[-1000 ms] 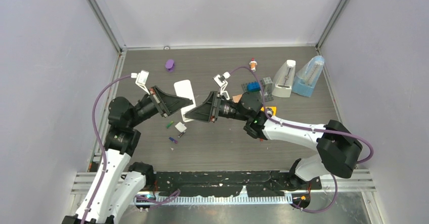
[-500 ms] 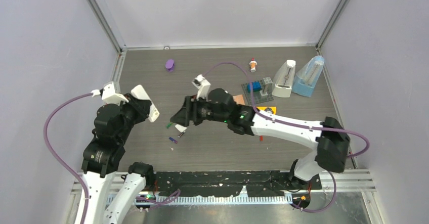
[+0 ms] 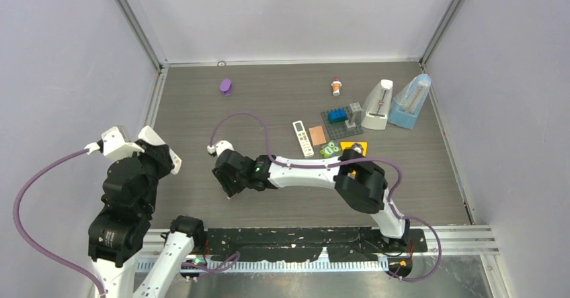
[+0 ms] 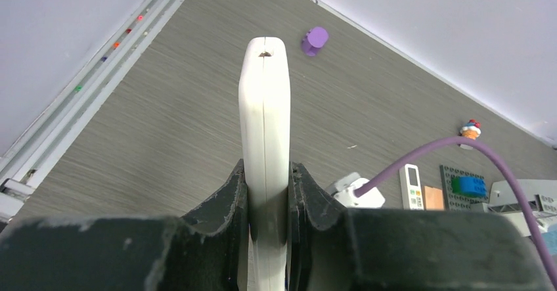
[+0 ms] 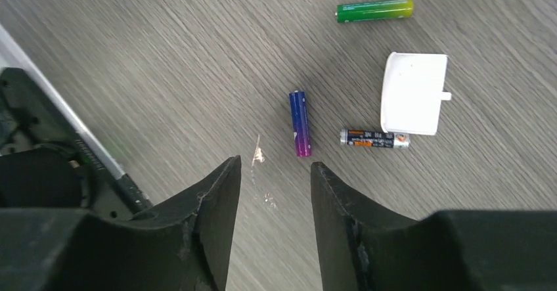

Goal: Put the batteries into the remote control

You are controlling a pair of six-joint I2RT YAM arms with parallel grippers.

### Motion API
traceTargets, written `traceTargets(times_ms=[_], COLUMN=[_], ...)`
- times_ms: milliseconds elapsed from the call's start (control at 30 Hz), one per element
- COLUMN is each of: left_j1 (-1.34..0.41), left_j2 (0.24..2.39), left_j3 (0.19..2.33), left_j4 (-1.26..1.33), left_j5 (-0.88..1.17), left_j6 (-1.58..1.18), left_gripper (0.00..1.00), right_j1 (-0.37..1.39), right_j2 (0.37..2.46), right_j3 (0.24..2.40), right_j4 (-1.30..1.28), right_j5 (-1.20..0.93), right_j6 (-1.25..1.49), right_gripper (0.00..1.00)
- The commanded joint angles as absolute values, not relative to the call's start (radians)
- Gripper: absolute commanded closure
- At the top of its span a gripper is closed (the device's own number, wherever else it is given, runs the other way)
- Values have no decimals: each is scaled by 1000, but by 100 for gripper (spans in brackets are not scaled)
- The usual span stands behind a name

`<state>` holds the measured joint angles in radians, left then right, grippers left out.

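Note:
My left gripper (image 4: 266, 179) is shut on a long white remote control (image 4: 265, 100), held edge-on above the table's left side; it also shows in the top view (image 3: 173, 162). My right gripper (image 5: 274, 169) is open and empty, pointing down just short of a purple battery (image 5: 299, 123). A dark and silver battery (image 5: 374, 138) lies to its right, touching a white battery cover (image 5: 414, 92). A green battery (image 5: 375, 10) lies farther off. In the top view my right gripper (image 3: 225, 180) hides the batteries. No red-orange battery is in view.
A small white remote with buttons (image 3: 302, 138), an orange card (image 3: 317, 135) and a grey brick plate (image 3: 341, 118) lie mid-table. Two metronome-shaped objects (image 3: 378, 105) stand at the back right. A purple piece (image 3: 226, 86) lies at the back left. The left rail (image 4: 79, 87) is close.
My left arm has drawn back to the near left with the white remote. My right arm has swung left and down over the batteries, uncovering the small remote mid-table.

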<state>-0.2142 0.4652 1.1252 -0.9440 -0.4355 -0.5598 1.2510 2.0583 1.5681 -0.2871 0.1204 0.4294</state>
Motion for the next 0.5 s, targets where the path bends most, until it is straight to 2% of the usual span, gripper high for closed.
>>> traceTargets(times_ms=[0,467], left_j1=[-214,-213], left_j2=[469,498], left_j3=[1142,1095], left_j4=[-951,-926], left_j5=[-471,-435], left_j6=[-553,-563], left_gripper=[100,100], right_j1=[1273,1278], right_j2=[2103,2260], right_j3=[1695,1810], right_j4=[-343,-398], right_j5=[162,202], right_j6=[305,227], right_gripper=[53,58])
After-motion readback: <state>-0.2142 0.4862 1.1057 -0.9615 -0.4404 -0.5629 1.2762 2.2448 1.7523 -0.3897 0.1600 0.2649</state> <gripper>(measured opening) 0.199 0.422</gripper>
